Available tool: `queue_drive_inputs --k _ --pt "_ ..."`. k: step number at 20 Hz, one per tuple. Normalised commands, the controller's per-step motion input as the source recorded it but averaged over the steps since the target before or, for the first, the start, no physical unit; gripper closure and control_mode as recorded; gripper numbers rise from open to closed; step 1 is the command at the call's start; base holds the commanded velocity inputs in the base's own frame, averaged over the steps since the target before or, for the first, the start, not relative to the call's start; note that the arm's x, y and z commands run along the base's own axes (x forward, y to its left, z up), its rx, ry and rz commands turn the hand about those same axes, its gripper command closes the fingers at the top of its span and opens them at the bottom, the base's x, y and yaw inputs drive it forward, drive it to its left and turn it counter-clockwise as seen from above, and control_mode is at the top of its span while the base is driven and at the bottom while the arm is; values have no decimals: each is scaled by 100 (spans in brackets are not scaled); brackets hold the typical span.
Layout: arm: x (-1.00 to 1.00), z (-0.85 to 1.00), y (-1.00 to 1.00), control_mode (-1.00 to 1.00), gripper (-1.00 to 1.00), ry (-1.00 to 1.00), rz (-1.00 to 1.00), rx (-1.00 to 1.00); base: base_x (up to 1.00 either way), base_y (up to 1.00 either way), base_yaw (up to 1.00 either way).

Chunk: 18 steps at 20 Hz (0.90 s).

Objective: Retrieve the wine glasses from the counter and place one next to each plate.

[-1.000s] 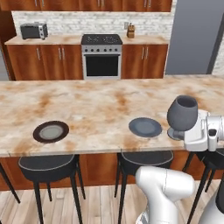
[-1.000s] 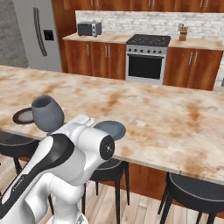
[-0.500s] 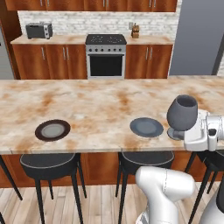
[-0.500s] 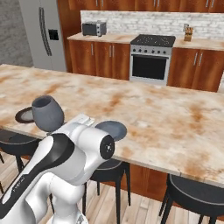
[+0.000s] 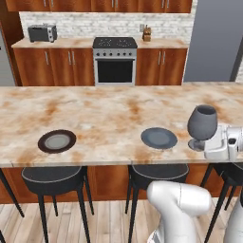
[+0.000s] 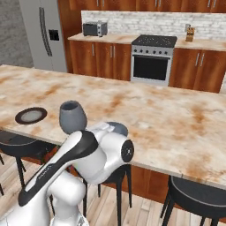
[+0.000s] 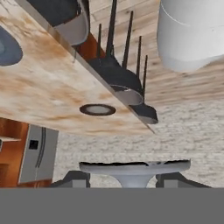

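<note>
My fingers sit either side of the stem of a grey wine glass with a wide bowl, just under its round foot as the hand view shows it. They hold the stem. The glass is held upright in the air, well clear of the beige, rust-veined stone counter.

On the counter, near its near edge, lies a small round flat dark grey plate. Well to the left of that, also near the near edge, lies a second round plate with a darker brownish rim. Black round stools stand under the near edge. Across the room a steel oven sits between reddish-brown wood cabinets.
</note>
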Motion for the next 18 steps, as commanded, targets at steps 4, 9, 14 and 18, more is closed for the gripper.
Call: queue_drive_inputs --k 4,9,14,18 --pt "79 -41 -90 -100 100 1 2 0 0 0 0" --pt "71 -41 -87 -100 100 0 12 0 0 0 0" --pt "69 -45 -46 -100 100 0 12 -3 0 0 0" --pt "77 -40 -46 -100 100 0 5 -3 0 0 0"
